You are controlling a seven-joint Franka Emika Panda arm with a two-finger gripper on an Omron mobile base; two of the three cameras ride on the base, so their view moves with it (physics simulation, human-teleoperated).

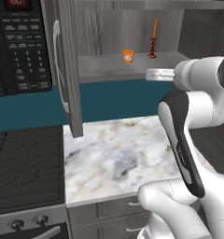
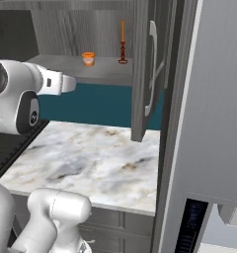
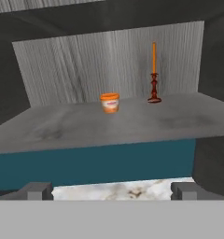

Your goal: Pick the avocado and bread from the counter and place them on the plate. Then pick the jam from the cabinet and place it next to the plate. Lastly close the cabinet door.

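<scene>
Fingers are spread wide with nothing between them, and are aimed into the open cabinet from in front of and slightly below its shelf. The jam is seen standing upright on that shelf, towards the back wall, well apart from the fingers. A tall thin candle-like holder stands to one side of it, near but not touching. The cabinet door is swung open, its edge hanging over the marble desk. The microwave is fixed beside it, above the stove top.

It is judged that the reach for the jam is in hand and no contact is made yet. Several risks are foreseen: the jar could be pushed back or tipped if the fingers are advanced too low and the shelf lip is struck; the holder could be knocked over if the approach drifts sideways; the open door could be clipped by the arm on withdrawal.
</scene>
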